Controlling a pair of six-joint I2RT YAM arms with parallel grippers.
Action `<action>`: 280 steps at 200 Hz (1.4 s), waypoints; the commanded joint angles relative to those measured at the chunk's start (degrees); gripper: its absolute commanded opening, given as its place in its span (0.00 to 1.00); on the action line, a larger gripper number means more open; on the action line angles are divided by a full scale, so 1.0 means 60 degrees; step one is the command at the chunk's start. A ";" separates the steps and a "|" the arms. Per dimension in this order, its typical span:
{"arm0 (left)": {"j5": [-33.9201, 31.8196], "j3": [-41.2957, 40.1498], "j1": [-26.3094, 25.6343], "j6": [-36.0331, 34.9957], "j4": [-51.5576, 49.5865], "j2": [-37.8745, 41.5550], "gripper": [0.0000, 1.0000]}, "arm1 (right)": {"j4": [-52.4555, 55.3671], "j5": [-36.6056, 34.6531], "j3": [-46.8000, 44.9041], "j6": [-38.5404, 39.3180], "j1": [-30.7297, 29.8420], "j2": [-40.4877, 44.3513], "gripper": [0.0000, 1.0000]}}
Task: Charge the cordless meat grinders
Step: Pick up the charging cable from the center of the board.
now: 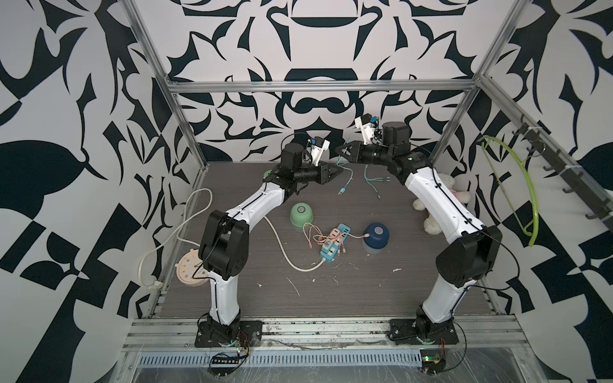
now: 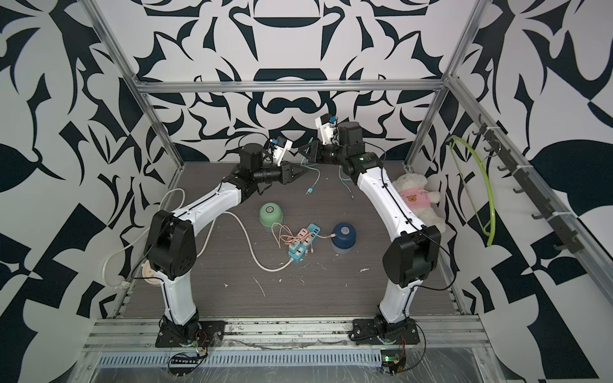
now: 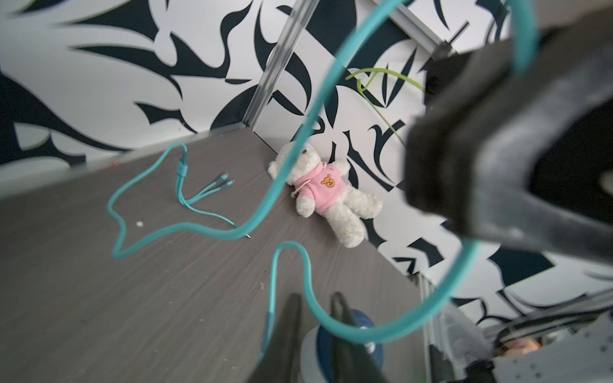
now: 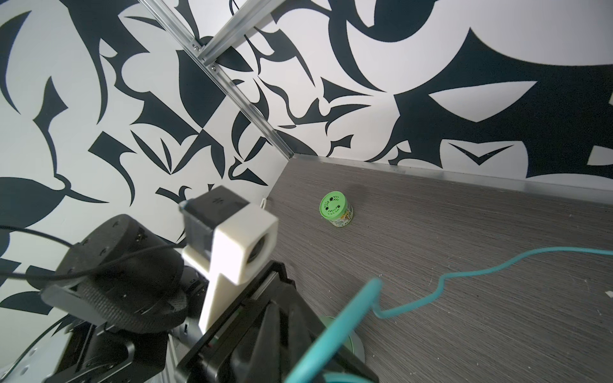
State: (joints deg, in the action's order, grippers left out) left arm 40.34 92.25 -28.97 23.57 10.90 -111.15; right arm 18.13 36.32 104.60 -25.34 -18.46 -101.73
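Both arms arch from their six-o'clock bases toward twelve. The left gripper [image 1: 335, 172] points to three o'clock, jaws open; the right gripper [image 1: 339, 151], at its twelve o'clock, points to nine, jaws closed.

1. Look far right: a white teddy bear [image 2: 414, 195] in a pink top lies on the table [image 1: 331, 298], against the right wall.
2. On that wall you have a dark rail of hooks [image 1: 564, 172]; a lime hanger [image 1: 532, 195] hangs from it.
3. In the far left corner a small green-lidded jar [image 4: 335, 209] stands upright.
4. Near left, just inside the table's edge, you can see a cream round disc [image 1: 189, 268], partly hidden.
5. White scraps [image 1: 293, 287] dot the near table.
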 commanded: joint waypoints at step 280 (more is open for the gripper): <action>0.0696 0.0765 -0.0414 -0.0063 0.0739 -0.0210 0.10 | 0.1183 0.0707 -0.0062 0.0701 0.0850 0.0735 0.00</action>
State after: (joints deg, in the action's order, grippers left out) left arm 44.97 94.15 -31.51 25.06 17.61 -111.22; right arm 27.57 39.66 101.32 -20.29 -13.30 -98.61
